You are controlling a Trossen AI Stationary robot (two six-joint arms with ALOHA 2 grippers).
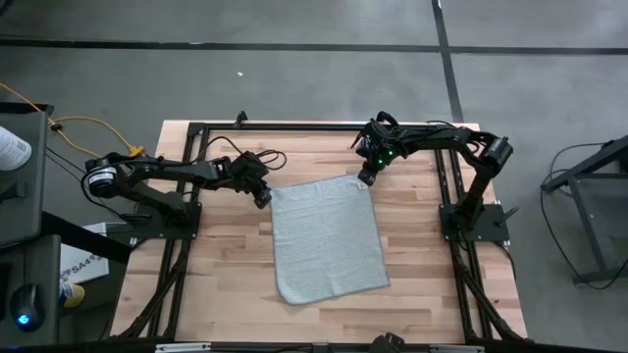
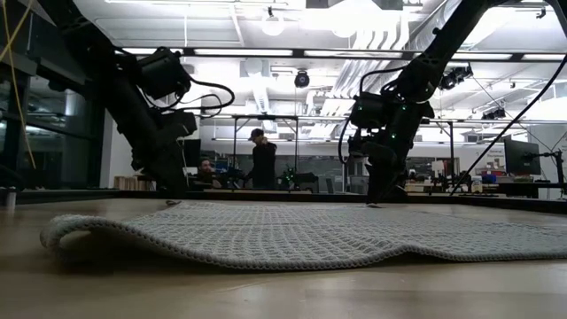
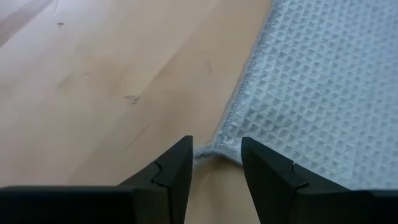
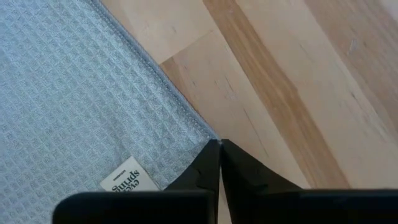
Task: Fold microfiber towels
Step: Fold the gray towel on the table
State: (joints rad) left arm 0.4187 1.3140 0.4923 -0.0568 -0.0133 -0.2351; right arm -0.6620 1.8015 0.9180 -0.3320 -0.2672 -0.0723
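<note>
Towel [image 1: 326, 238] flat mid-bench [image 1: 226, 265]. My left fingers [image 3: 214, 177] parted, straddling its far-left corner. My right fingers [image 4: 219, 163] clenched on its far-right corner – wrist view shows white label [image 4: 127, 180]. Low view – one towel edge humped.

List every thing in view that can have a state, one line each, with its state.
Light grey waffle-weave microfiber towel: spread flat, unfolded, near edge slightly lifted.
Left gripper: open, fingers astride one far towel corner.
Right gripper: shut on the other far towel corner.
White sewn-on label: face up beside that corner.
</note>
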